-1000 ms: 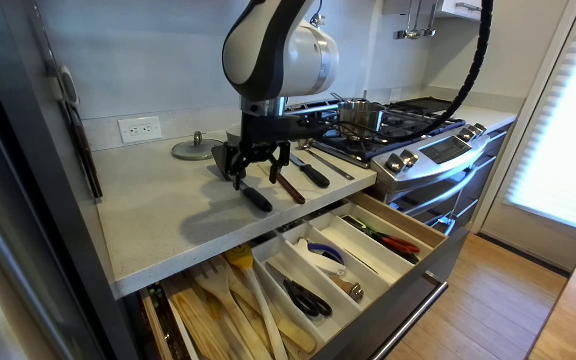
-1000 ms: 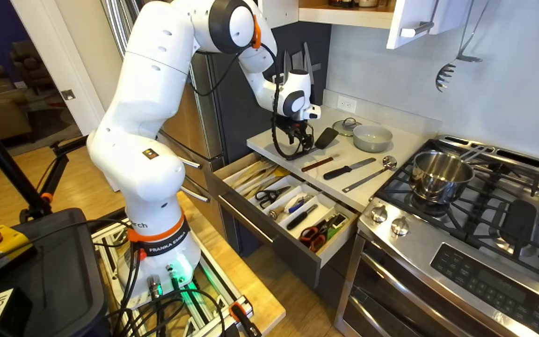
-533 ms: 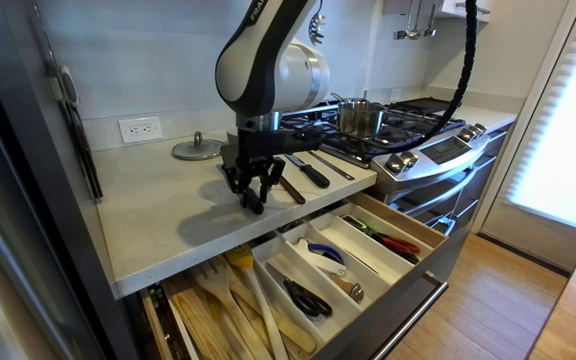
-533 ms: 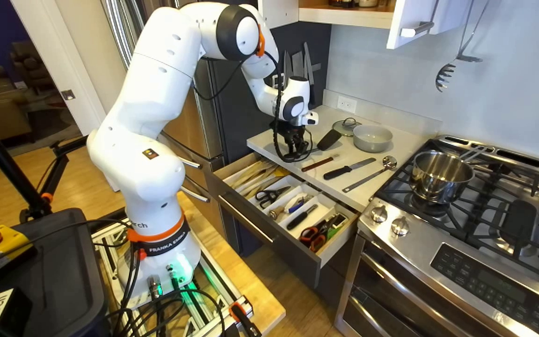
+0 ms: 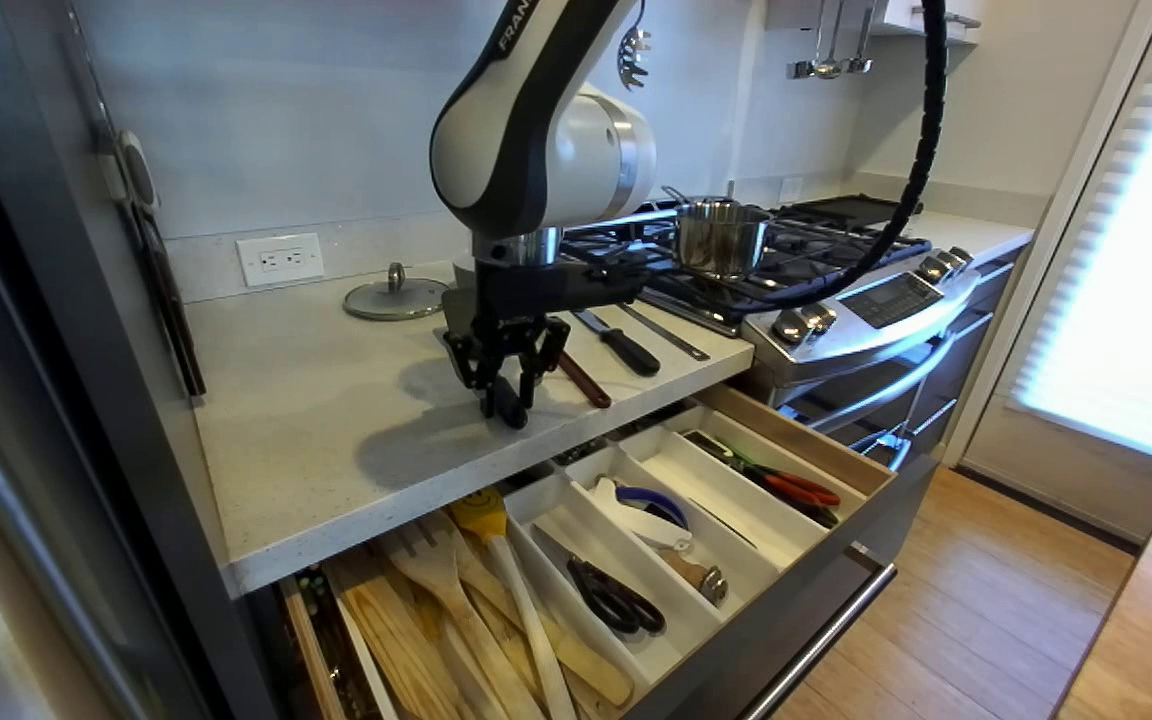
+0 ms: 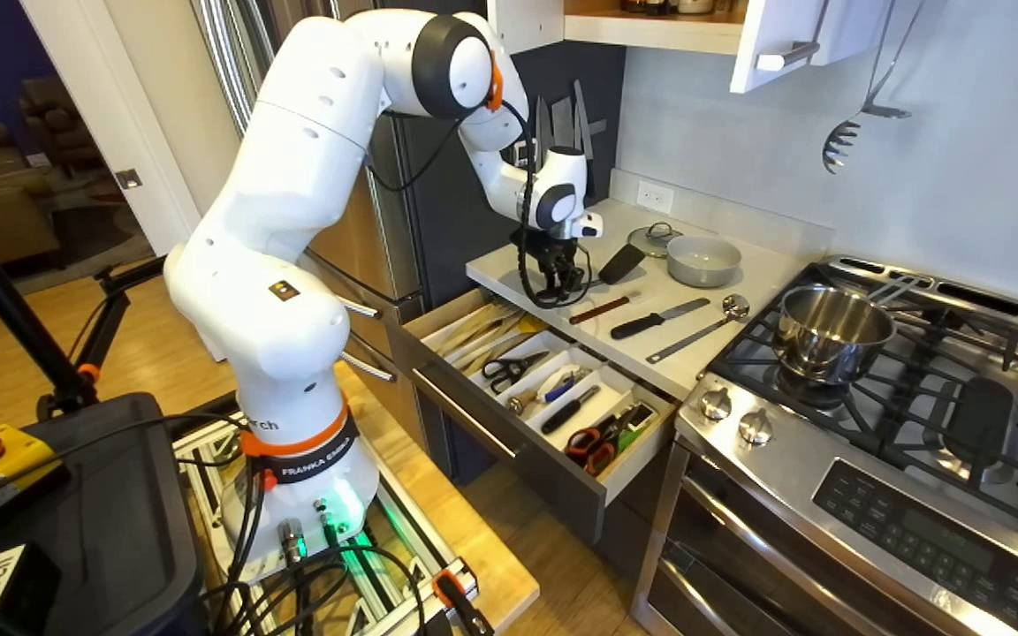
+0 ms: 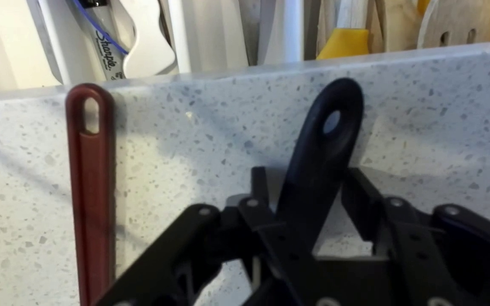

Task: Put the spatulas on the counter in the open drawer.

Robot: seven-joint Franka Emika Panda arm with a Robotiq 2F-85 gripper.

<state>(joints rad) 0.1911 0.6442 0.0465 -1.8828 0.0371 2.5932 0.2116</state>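
The claw [image 7: 306, 182] straddles the black handle [image 7: 320, 159] of a wide-bladed spatula [image 6: 622, 263] lying on the worktop [image 7: 185, 165], its fingers [image 7: 260, 183] parted with a gap showing on one side, seemingly set crosswise to pinch the narrow width. The handle's end stops just short of the front edge [image 7: 245, 73]; beyond and below, the drawer [image 5: 796, 430] stands pulled out, likely offering a direct path once lifted.

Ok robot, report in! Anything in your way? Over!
Claw astride black handle of dark-bladed spatula, can't tell if gripping. Spatula not yet in open drawer. Possible snag: wooden utensils crowd one side.
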